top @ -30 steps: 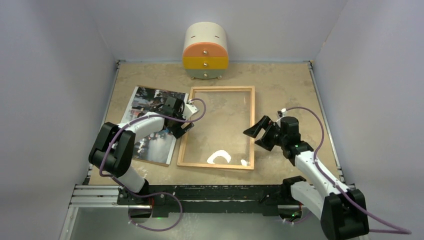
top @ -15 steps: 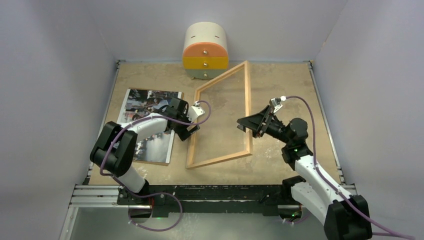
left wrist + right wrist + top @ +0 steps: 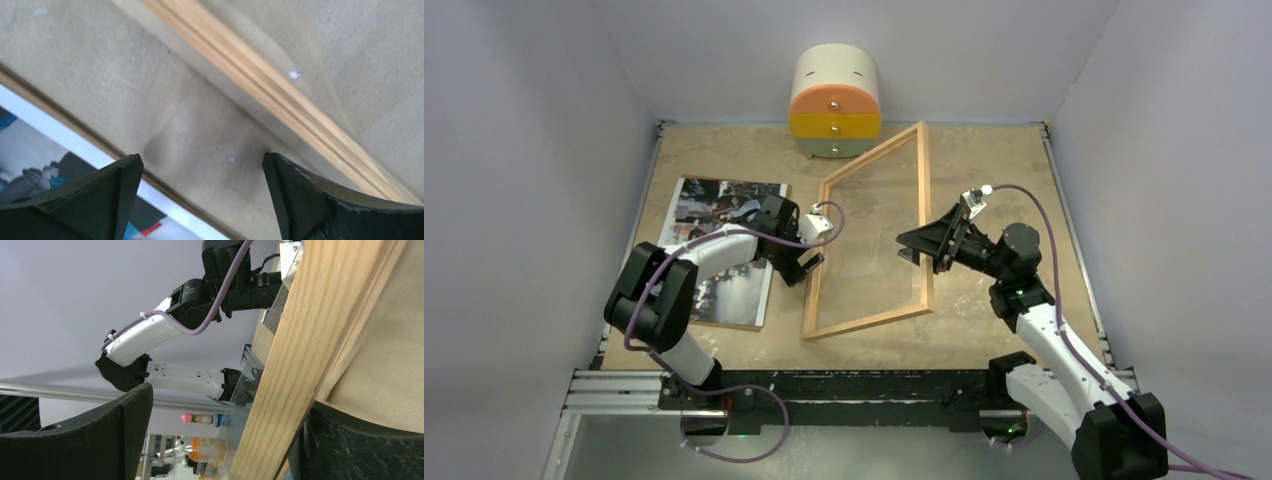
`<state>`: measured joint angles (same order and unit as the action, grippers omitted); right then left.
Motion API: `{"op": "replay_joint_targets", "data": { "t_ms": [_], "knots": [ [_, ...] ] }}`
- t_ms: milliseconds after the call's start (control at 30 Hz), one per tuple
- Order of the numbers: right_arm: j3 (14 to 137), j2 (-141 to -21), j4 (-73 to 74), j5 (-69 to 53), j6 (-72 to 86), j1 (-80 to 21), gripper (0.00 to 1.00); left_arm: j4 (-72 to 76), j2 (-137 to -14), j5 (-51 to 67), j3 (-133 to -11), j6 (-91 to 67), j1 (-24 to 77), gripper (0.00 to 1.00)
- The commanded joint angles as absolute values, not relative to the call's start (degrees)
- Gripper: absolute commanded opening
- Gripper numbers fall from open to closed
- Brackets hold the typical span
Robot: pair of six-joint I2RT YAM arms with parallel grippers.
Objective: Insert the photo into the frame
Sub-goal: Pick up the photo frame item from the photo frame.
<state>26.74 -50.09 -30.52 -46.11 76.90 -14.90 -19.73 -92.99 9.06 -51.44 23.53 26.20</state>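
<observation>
The light wood frame [image 3: 921, 180] stands tilted, its left rail on the table and its right rail raised. My right gripper [image 3: 911, 248] is open under the raised rail. In the right wrist view the rail [image 3: 310, 340] rests against one finger [image 3: 350, 445], with the gripper [image 3: 227, 405] spread wide. A clear pane [image 3: 245, 435] shows beside the rail. The photo [image 3: 724, 205] lies flat on the left on a brown board. My left gripper [image 3: 804, 266] is open between the photo and the frame's left rail. The left wrist view shows the gripper [image 3: 202, 165] over bare table, the photo [image 3: 30, 150] and the rail [image 3: 260, 80].
A round cream, orange and yellow drawer cabinet [image 3: 835, 105] stands at the back, close to the frame's raised far corner. Walls close the table on three sides. My left arm [image 3: 150, 340] shows past the frame in the right wrist view.
The frame lay flat a second ago; my right gripper has lifted its right rail, and it now stands a little steeper. The photo has turned a little squarer to the table. My left gripper barely moved.
</observation>
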Motion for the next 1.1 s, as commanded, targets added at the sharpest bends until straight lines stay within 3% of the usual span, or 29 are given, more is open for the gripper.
{"op": "replay_joint_targets", "data": {
  "t_ms": [0, 233, 400, 533, 867, 1067],
  "knots": [
    [30.7, -49.5, -30.4, -47.4, 75.0, -15.1, 0.92, -27.8, -88.3, 10.6, -58.6, 24.2, 22.6, 1.0],
    [30.5, -51.1, -33.5, -46.7, 77.2, -15.1, 0.9, -41.0, -80.9, 18.5, -75.2, 22.8, 23.5, 1.0],
    [31.8, -53.1, -35.9, -44.7, 78.5, -17.2, 0.87, -43.3, -78.8, 21.9, -83.1, 14.8, 35.3, 1.0],
    [33.9, -54.7, -35.2, -42.0, 78.1, -20.3, 0.86, -41.8, -79.7, 24.3, -88.9, 5.6, 38.6, 1.0],
    [38.9, -56.8, -33.3, -35.5, 78.6, -24.5, 0.79, -40.1, -72.5, 26.1, -88.6, -7.3, 41.7, 1.0],
    [40.5, -59.1, -33.8, -33.2, 78.8, -26.9, 0.75, -44.7, -74.1, 20.3, -91.6, -7.5, 46.6, 1.0]
  ]
}}
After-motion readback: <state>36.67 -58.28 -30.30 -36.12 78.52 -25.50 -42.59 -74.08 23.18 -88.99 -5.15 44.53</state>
